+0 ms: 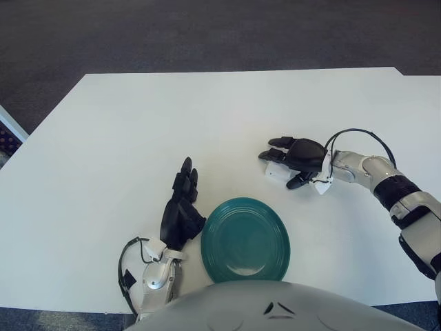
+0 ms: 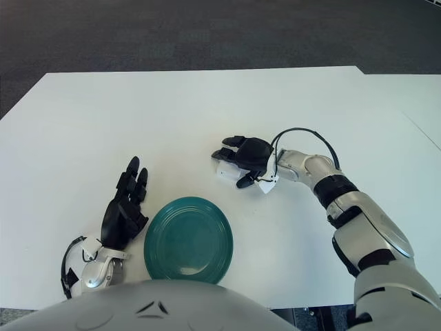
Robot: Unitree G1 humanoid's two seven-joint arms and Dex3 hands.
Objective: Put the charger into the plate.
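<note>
Charger [image 1: 278, 173] first, as to handling: it looks like a small, rigid plastic block, so I judge it light, stiff and unlikely to be harmed by a firm pinch, though its smooth white shell may slide between hard fingers. The sensible hold is across its two opposite flat sides, thumb against one and fingers against the other, low enough that it cannot tip out on the way over. It is white and roughly boxy, lying on the white table [image 1: 124, 124] and hard to pick out against it; most of it is hidden beneath the hand above, and I cannot tell whether it has a cable or prongs.

At the left, the left hand [image 1: 182, 212] shows just beside the plate's left edge, fingers stretched out straight and holding nothing. The plate [image 1: 245, 240] is a round teal dish, bare inside, close to the robot's body at the near edge of the table.

To the right and a little farther out, the right hand [image 1: 295, 157] is over the charger, its dark fingers spread open over the block and apparently touching it. The grasp has not yet started to close, and the charger appears not yet lifted off the table. Charger and plate are near each other but apart.
</note>
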